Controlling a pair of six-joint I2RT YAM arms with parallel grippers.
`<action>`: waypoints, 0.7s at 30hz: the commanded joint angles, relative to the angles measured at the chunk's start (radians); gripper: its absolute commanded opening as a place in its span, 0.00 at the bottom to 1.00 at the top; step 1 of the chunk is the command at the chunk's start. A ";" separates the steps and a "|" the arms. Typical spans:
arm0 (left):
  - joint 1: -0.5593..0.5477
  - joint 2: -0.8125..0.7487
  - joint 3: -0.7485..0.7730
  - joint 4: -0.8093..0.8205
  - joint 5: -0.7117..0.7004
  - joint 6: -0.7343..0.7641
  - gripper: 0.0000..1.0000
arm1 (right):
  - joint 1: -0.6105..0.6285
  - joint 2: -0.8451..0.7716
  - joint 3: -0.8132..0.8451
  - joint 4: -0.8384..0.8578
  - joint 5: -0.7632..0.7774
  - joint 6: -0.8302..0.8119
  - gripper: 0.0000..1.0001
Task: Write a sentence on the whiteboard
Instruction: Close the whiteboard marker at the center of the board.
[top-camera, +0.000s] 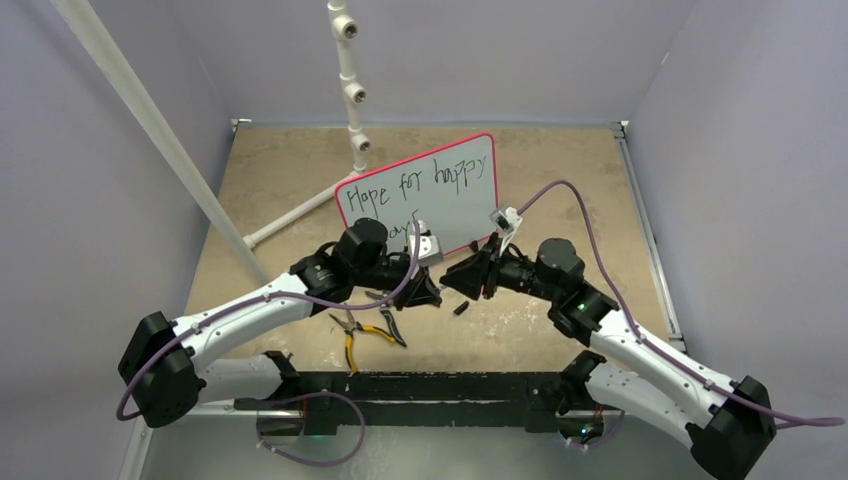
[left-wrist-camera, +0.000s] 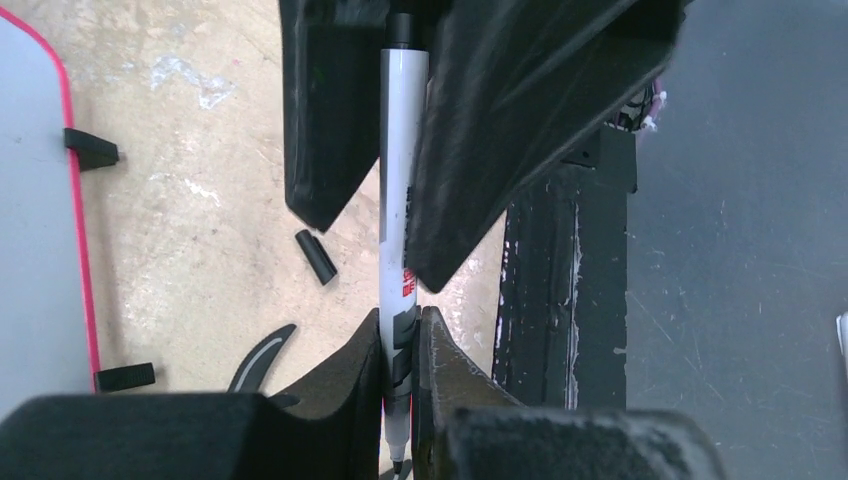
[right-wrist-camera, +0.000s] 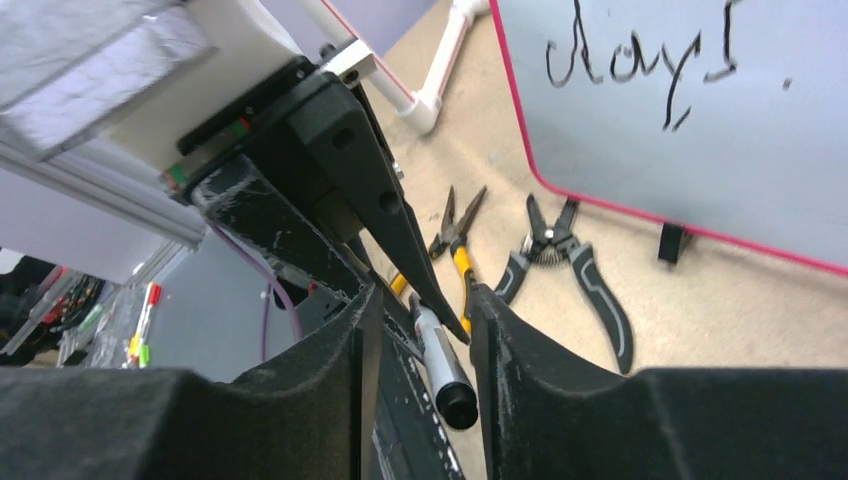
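Note:
The whiteboard (top-camera: 440, 195) stands at the back centre, propped on black feet. It carries the sentence (top-camera: 420, 190) "Hope for happy days" in black over two lines; "days" shows in the right wrist view (right-wrist-camera: 640, 60). My left gripper (left-wrist-camera: 400, 325) is shut on a white marker (left-wrist-camera: 403, 150) near its tip, just in front of the board (top-camera: 432, 292). My right gripper (right-wrist-camera: 420, 300) faces it, fingers open on either side of the marker's black rear end (right-wrist-camera: 445, 375). The marker's black cap (left-wrist-camera: 316, 256) lies on the table below the two grippers.
Yellow-handled pliers (top-camera: 350, 340) and black-handled pliers (top-camera: 392, 325) lie on the table in front of the board, left of the cap. A white pipe stand (top-camera: 350, 80) rises behind the board. A black base rail (top-camera: 420, 385) runs along the near edge.

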 joint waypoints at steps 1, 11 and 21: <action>-0.001 -0.070 -0.030 0.113 -0.048 -0.112 0.00 | -0.004 -0.066 -0.034 0.183 0.096 0.107 0.44; -0.001 -0.053 -0.172 0.602 -0.111 -0.548 0.00 | -0.004 -0.197 -0.328 0.655 0.285 0.377 0.54; -0.003 0.004 -0.177 0.623 -0.064 -0.563 0.00 | -0.003 -0.046 -0.324 0.783 0.242 0.393 0.51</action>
